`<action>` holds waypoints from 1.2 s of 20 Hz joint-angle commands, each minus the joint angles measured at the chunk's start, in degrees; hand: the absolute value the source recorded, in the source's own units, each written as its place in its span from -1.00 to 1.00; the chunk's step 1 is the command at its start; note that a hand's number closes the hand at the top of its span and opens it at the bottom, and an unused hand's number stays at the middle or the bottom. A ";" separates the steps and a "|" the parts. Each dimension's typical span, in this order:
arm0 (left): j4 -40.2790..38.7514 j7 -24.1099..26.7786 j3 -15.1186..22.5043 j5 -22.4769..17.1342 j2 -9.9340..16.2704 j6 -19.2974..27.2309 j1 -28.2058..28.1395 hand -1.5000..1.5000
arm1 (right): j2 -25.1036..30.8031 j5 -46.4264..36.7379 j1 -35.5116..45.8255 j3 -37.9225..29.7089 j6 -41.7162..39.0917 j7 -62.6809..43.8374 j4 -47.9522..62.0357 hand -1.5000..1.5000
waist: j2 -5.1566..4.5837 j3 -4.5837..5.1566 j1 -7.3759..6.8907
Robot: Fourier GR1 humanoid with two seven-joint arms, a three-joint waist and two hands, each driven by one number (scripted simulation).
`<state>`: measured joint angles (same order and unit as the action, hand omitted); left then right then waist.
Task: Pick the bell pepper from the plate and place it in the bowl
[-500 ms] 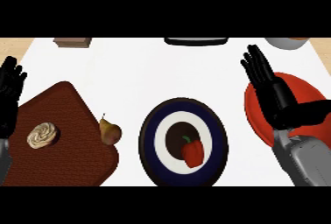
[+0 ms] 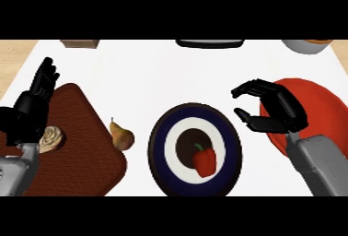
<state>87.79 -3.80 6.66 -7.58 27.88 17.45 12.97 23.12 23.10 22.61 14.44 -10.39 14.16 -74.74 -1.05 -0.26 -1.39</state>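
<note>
Step in hand: approach to the red bell pepper [image 2: 205, 159], judged from the layout; no contact yet.
Pepper position: lying on the round plate with dark blue rim, white ring and dark centre [image 2: 162, 152], in its near-right part, green stem pointing far.
Right robot hand [image 2: 275, 110]: black, fingers and thumb curled in a claw, holding nothing; it hangs just right of the plate's far-right rim, partly over the red round bowl [image 2: 316, 94].
Left robot hand [image 2: 31, 110]: fingers straight and up, resting at the left edge over the brown mat [image 2: 85, 138]; grasps nothing.
Bowl position: on the white desk [image 2: 156, 78], right of the plate, close beside it.
Advice on the move: the right robot hand should spread its fingers, travel near and left until it sits above the pepper, then descend and close across the pepper's body, not the stem.
Caution: keep the fingertips clear of the plate's rim so the plate is not nudged.
Bystanders: a yellow-brown pear [image 2: 121, 136] lies at the mat's right edge, and a pale swirled bun [image 2: 53, 138], possibly a pastry, lies on the mat; both are outside the path.
Transfer: short move right to the bowl; release low.
</note>
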 commanded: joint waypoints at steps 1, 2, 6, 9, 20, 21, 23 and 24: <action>2.24 -3.98 3.36 2.17 -1.47 0.95 1.51 0.00 | -0.92 2.76 -1.66 -2.13 -12.13 14.57 10.93 -1.00 | 0.05 -0.13 -0.45; 0.59 -2.29 2.21 1.26 -1.38 -0.11 1.08 0.00 | 1.07 2.35 0.53 -2.48 -16.88 16.95 12.60 -1.00 | 0.13 0.00 -0.41; 1.63 -2.47 3.34 3.79 -2.72 2.33 0.42 0.00 | 9.45 -8.75 2.10 0.05 -23.71 27.94 13.48 -1.00 | 0.48 0.08 -0.01; -0.35 -3.61 2.29 3.02 -2.57 0.92 2.60 0.00 | 12.12 -14.99 6.10 2.59 -23.57 27.52 13.55 -1.00 | 0.63 0.19 0.49; 3.20 -4.41 3.52 5.23 -3.75 0.92 -0.48 0.00 | 10.07 -32.82 15.73 14.99 -18.47 10.84 3.98 -1.00 | 1.06 0.29 0.26; 1.71 -3.33 2.61 5.33 -3.49 0.62 -1.23 0.00 | 9.76 -32.82 15.07 15.27 -19.21 8.31 1.13 -1.00 | 1.15 0.31 0.90; 5.93 -6.14 3.09 5.86 -3.96 1.57 -2.57 0.00 | 8.58 -32.82 15.20 16.38 -22.07 4.99 -1.98 -1.00 | 1.32 0.29 0.92; 5.72 -7.46 2.72 6.23 -4.29 1.56 -1.34 0.00 | 7.97 -32.35 16.53 15.37 -24.31 4.01 -1.44 -1.00 | 1.20 0.28 1.01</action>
<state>91.24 -9.40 9.51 -2.15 24.21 18.75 12.53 32.77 -7.59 37.26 28.57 -30.92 22.80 -73.47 0.12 0.03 -0.54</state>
